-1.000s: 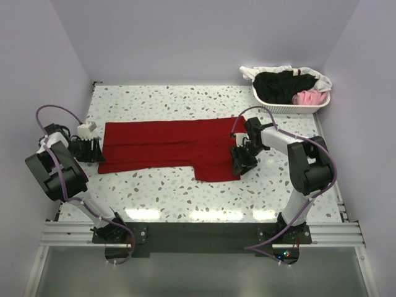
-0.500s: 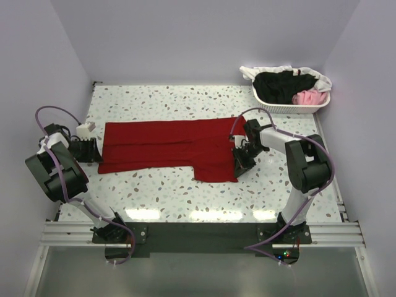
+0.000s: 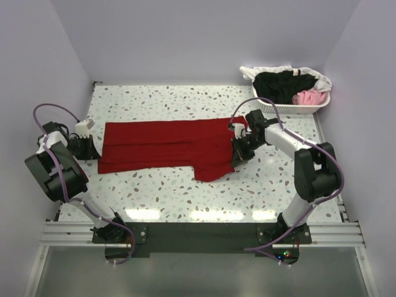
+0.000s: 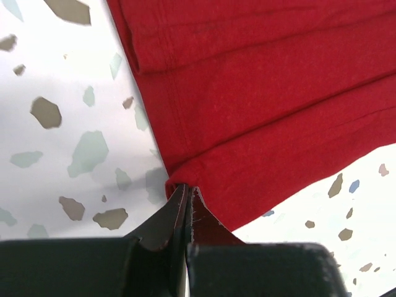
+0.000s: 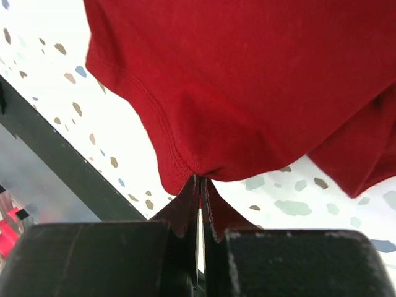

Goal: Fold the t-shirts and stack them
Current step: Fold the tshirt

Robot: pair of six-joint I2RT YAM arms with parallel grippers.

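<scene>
A large dark red t-shirt (image 3: 167, 145) lies spread across the middle of the terrazzo table, partly folded lengthwise. My left gripper (image 3: 94, 148) is shut on its left edge; in the left wrist view the cloth (image 4: 260, 93) bunches at the closed tips (image 4: 187, 189). My right gripper (image 3: 238, 151) is shut on the shirt's right edge and has lifted it a little; the right wrist view shows the red hem (image 5: 179, 161) pinched between the tips (image 5: 202, 179). Black (image 3: 281, 83), pink (image 3: 308, 97) and white (image 3: 266, 70) t-shirts lie heaped in the basket.
A white slotted basket (image 3: 291, 107) stands at the back right corner of the table. The purple walls close in the table on three sides. The dark rail (image 3: 198, 234) with both arm bases runs along the near edge.
Both grippers have closed on the red shirt's ends. The right gripper moved up and back, pulling the right edge and lower flap with it; the left gripper stayed almost in place.
</scene>
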